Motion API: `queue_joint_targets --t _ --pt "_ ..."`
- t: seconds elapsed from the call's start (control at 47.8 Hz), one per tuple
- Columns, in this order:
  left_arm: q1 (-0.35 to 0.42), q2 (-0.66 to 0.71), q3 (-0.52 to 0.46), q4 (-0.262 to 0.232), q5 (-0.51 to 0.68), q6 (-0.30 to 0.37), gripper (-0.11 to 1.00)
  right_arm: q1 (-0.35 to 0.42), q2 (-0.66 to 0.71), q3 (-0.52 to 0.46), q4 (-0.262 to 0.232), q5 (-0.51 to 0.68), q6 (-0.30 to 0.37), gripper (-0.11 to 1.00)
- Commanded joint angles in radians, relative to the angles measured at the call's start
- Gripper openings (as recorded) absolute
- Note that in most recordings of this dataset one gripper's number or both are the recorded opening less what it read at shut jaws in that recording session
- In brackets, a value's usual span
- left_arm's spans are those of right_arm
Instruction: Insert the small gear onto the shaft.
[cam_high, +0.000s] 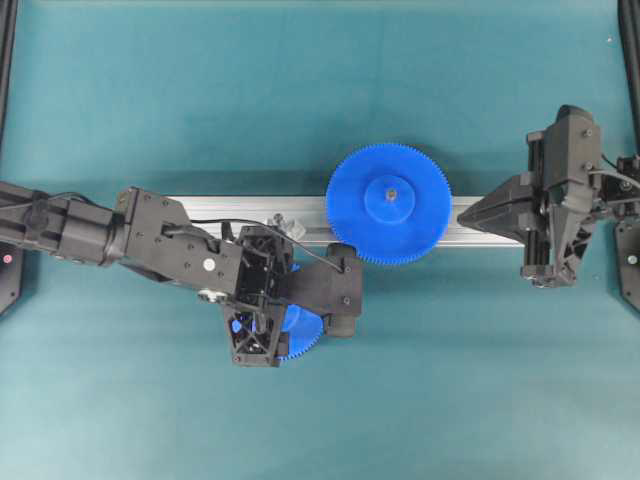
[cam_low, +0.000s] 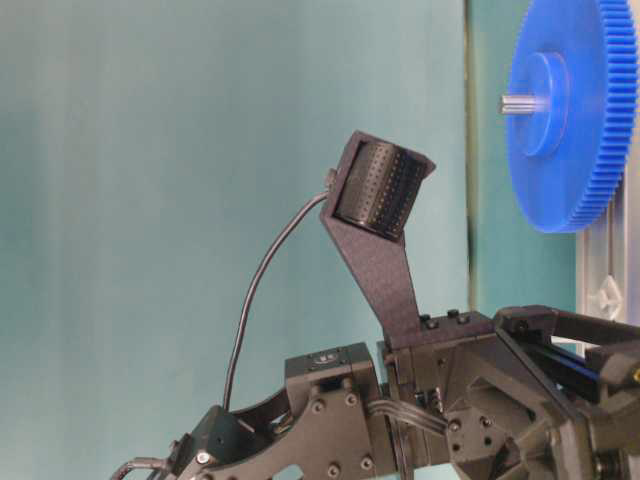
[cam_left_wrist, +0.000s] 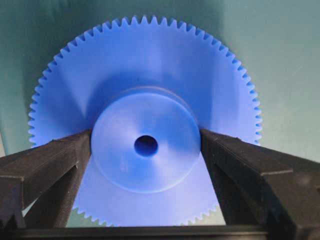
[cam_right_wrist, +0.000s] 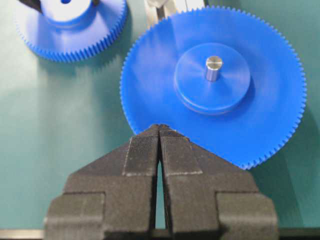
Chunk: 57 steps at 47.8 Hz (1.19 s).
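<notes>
The small gear (cam_left_wrist: 145, 65) lies flat on the teal mat, hub up, centre hole toward the left wrist camera. My left gripper (cam_left_wrist: 145, 134) points down over it and is open. Its fingers (cam_left_wrist: 60, 155) flank the raised hub, right at its sides. From overhead only part of the gear shows under that wrist. The shaft (cam_high: 283, 224), with clear pieces at its base, stands on the rail just behind the left arm, partly hidden. My right gripper (cam_right_wrist: 160, 129) is shut on nothing, its tip at the larger gear's edge.
The larger blue gear (cam_high: 388, 203) sits on its own grey pin (cam_right_wrist: 213, 67) on the silver rail (cam_high: 200, 207), between the two arms. The right gripper's tip (cam_high: 466, 216) rests over the rail's right part. The left arm's camera mount (cam_low: 380, 190) fills the table-level foreground.
</notes>
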Motion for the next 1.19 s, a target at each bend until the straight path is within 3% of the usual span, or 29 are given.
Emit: queue_joint_targets --t 0.0,0.837,0.963,1.067,1.172 --pt "0.000 0.002 -0.003 0.002 -0.018 -0.003 0.94 -0.002 -0.003 -0.008 0.000 -0.009 0.002 0.04" --pt "0.000 0.008 0.029 0.002 -0.035 -0.012 0.93 -0.003 -0.005 -0.006 0.000 -0.011 0.002 0.04" --pt "0.000 0.006 0.040 0.002 -0.034 -0.014 0.87 -0.002 -0.003 -0.006 0.000 -0.011 0.002 0.04" --pt "-0.002 0.002 0.049 0.002 -0.035 -0.012 0.70 -0.002 -0.003 -0.006 0.000 -0.011 0.002 0.04" --pt "-0.002 0.000 0.058 0.002 -0.035 -0.011 0.70 -0.002 -0.003 -0.006 0.000 -0.011 0.003 0.04"
